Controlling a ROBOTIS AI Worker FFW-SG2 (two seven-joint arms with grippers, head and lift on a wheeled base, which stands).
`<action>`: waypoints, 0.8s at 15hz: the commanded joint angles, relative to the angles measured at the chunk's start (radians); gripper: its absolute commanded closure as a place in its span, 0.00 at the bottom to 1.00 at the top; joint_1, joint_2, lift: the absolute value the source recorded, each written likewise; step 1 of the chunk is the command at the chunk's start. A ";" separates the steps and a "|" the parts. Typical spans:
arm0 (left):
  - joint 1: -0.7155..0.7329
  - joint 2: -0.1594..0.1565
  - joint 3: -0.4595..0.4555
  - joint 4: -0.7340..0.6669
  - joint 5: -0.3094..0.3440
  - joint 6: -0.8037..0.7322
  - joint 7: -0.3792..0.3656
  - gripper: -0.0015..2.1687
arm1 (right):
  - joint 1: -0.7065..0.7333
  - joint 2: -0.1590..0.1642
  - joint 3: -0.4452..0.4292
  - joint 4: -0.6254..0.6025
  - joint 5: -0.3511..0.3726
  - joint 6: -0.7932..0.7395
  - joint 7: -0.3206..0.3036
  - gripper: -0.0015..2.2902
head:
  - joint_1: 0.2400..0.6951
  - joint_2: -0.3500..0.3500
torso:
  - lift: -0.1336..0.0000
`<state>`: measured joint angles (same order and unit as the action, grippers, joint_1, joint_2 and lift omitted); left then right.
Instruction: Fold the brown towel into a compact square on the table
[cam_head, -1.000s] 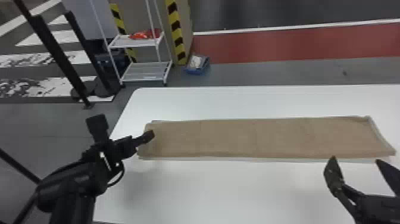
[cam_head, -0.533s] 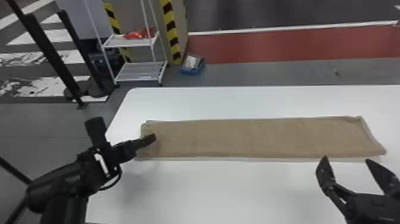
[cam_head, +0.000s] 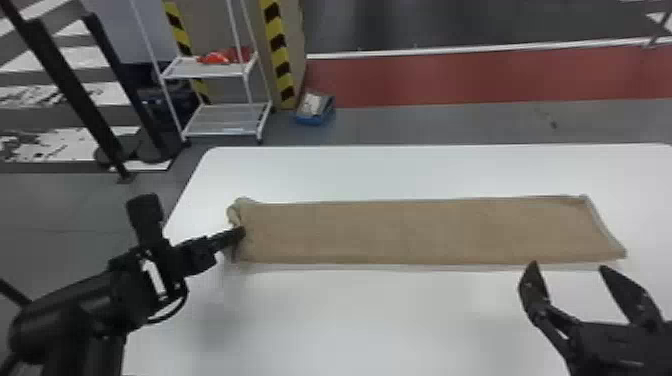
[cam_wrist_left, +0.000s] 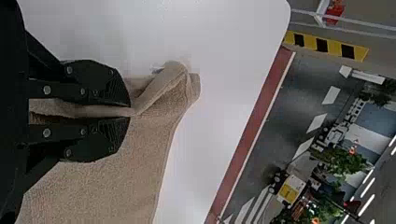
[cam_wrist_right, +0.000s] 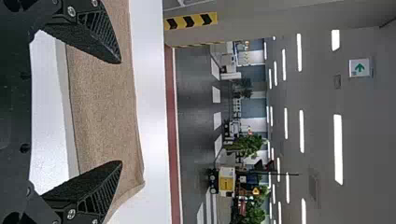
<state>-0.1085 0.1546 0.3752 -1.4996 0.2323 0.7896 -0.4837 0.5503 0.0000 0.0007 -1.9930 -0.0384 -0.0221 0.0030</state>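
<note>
We had the brown towel (cam_head: 425, 231) laid out as a long, narrow strip across the white counter (cam_head: 350, 320), running from our left side over to the right. A paler layer peeked out along its near edge and at its slanted right end.

At the left end, our left gripper (cam_head: 240, 234) was clenched on the towel. The left wrist view showed a ridge of cloth pinched between the two flat fingers of the left gripper (cam_wrist_left: 130, 112), with a curled, bunched corner just beyond the tips. That corner looked slightly raised, though we couldn't be sure how much of it touched the counter.

Our right gripper (cam_head: 567, 267) was released, its fingers spread wide apart with nothing between them. In the head view it showed at the near side of the towel's right end, and we couldn't tell its height above the counter.

On the floor beyond the counter we saw a white metal rack (cam_head: 225, 120) with a red item (cam_head: 215, 58) on its upper shelf, a post with yellow and black stripes (cam_head: 279, 50), and a blue box (cam_head: 312, 120).
</note>
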 joint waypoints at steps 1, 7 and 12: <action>0.015 -0.001 0.004 -0.039 0.002 0.007 -0.013 0.99 | -0.001 0.001 -0.001 0.002 0.000 0.000 0.000 0.05 | 1.00 0.70 | 0.26; 0.098 -0.010 0.074 -0.284 0.070 0.139 -0.038 0.99 | -0.001 -0.002 -0.001 0.003 0.000 0.000 0.000 0.05 | 1.00 0.71 | 0.26; 0.119 -0.035 0.093 -0.542 0.173 0.388 -0.010 0.99 | 0.003 -0.005 -0.005 0.003 -0.002 -0.006 0.000 0.05 | 1.00 0.70 | 0.26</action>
<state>0.0066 0.1334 0.4729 -1.9663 0.3679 1.1040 -0.5034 0.5535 -0.0040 -0.0035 -1.9896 -0.0402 -0.0267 0.0031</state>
